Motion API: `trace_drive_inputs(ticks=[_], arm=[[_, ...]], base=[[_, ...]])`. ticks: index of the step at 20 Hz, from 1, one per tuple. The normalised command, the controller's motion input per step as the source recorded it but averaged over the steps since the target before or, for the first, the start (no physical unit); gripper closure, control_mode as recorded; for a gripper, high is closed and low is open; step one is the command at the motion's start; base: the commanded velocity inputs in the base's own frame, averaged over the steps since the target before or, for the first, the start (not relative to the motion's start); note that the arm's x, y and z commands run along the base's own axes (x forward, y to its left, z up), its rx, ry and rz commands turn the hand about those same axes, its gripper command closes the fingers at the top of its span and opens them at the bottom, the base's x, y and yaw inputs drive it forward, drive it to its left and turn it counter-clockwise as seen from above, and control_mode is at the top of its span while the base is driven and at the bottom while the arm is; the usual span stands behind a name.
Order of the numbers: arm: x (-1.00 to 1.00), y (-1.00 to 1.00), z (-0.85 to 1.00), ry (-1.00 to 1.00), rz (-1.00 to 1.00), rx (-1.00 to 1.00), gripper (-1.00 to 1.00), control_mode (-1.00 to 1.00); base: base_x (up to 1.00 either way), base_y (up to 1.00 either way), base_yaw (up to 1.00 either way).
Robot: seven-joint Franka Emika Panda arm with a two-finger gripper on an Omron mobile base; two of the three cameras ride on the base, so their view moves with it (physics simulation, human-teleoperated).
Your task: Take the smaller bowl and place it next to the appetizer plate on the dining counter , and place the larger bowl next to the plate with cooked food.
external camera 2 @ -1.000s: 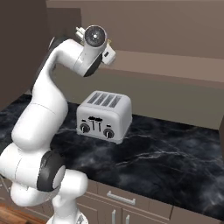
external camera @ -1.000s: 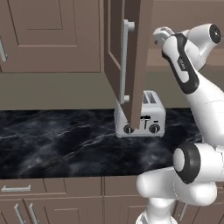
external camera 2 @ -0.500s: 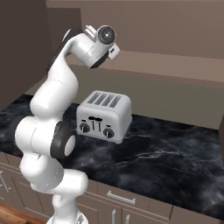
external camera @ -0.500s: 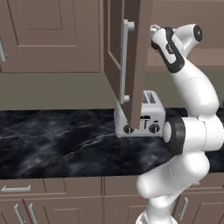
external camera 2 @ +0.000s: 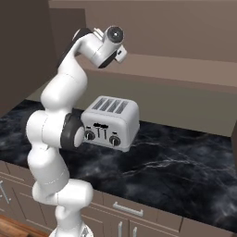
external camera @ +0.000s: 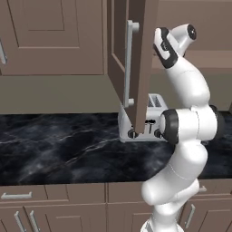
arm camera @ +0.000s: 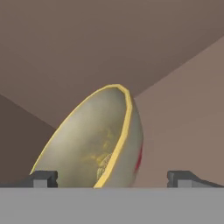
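We saw the white jointed arm (external camera 2: 60,139) rise at the left and bend rightward up near the brown upper cabinets (external camera 2: 152,28). A silver four-slot toaster (external camera 2: 111,121) with two dark knobs stood just beside it on the black white-veined marble counter (external camera 2: 176,166), above brown drawers with metal handles (external camera 2: 127,209).

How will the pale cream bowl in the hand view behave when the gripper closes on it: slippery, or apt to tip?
The smaller bowl looks glossy, so it may slip between the fingertips. Its rounded sides probably let it rock or tip if pushed. It appears rigid and thin-rimmed, perhaps ceramic and breakable. The gripper stands open around it.
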Motion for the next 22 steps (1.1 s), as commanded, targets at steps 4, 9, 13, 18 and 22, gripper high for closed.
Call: trace_drive_inputs(ticks=[4, 9, 13, 18, 22], arm=[[0.46, 0.21, -0.20, 0.06, 0.00, 0.00, -1.00, -1.00], [0.29, 0.19, -0.19, 0.02, 0.00, 0.00, -1.00, -1.00], [0.08, 0.21, -0.39, 0.09, 0.00, -0.04, 1.00, -1.00], [0.12, 0.10, -0.35, 0.09, 0.00, -0.01, 1.00, -1.00], [0.01, 0.00, -0.32, 0.02, -0.04, 0.00, 1.00, -1.00]], base=[[0.00, 0.00, 0.00], [0.00, 0.00, 0.00], [0.00, 0.00, 0.00], [0.00, 0.00, 0.00], [0.00, 0.00, 0.00]])
